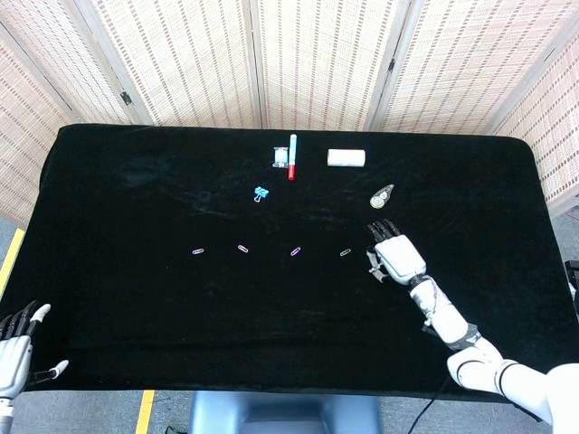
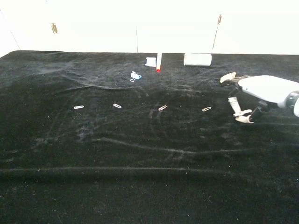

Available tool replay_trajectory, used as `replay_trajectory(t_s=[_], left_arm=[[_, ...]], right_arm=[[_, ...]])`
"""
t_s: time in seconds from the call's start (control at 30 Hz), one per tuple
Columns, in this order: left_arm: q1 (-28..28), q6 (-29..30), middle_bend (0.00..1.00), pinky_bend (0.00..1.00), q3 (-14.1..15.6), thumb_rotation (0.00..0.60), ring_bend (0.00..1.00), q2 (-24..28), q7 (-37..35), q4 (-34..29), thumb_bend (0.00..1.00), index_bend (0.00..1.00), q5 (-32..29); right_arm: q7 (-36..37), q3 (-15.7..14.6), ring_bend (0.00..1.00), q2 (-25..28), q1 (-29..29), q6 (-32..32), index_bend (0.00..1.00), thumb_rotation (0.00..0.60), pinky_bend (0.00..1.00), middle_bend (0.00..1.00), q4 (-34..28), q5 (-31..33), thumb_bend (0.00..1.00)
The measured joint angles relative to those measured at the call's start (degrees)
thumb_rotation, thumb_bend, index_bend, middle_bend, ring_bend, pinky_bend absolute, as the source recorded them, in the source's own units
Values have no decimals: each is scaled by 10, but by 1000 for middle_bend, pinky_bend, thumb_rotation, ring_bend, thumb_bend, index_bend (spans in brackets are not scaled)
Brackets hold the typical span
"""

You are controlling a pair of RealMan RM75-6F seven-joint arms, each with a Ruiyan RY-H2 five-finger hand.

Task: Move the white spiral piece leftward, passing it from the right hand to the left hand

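The white spiral piece [image 1: 382, 196] [image 2: 226, 77], a small shell-like thing, lies on the black table cloth [image 1: 136, 298] at the right rear. My right hand [image 1: 391, 255] [image 2: 259, 93] hovers just in front of it, fingers stretched toward it and apart, thumb hanging down, holding nothing. In the chest view its fingertips reach the piece's right edge; contact cannot be told. My left hand [image 1: 14, 357] is off the table's front left corner, open and empty; the chest view does not show it.
A row of paper clips [image 1: 242, 248] [image 2: 117, 106] crosses the middle of the table. Behind it lie a blue binder clip [image 1: 261, 193], a red-capped pen [image 1: 292, 156] beside a small white box [image 1: 280, 156], and a white roll [image 1: 345, 158].
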Motion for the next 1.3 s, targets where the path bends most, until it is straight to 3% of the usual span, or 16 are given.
replay_trajectory(t_s=[0.23,0.43,0.6,0.73,0.93,1.3], left_arm=[[2,4,0,0,-1,600,31,2,-7,1,214,0,0],[2,1,0,0,-1,600,31,4,-12,2,214,0,-1],[1,-1,0,0,-1,600,30,4,-14,2,214,0,-2],[2,1,0,0,-2,600,30,6,-19,3,214,0,-2],[7,7,0,0,-3,600,31,10,-35,5,214,0,-3],[16,17,0,0,-3,600,31,19,-71,11,214,0,0]], right_arm=[[16,-1,49,1,3,12,796,600,0,109,-6,-4,426],[21,-2,48,31,-2,43,796,600,0,111,-69,-16,425],[-7,6,47,43,10,42,796,600,0,113,-122,-16,425],[-39,19,48,25,37,23,796,600,0,115,-129,-6,426],[-77,45,47,-30,84,-18,796,600,0,116,-104,22,425],[-102,75,50,-130,163,-73,796,600,0,121,-2,57,425]])
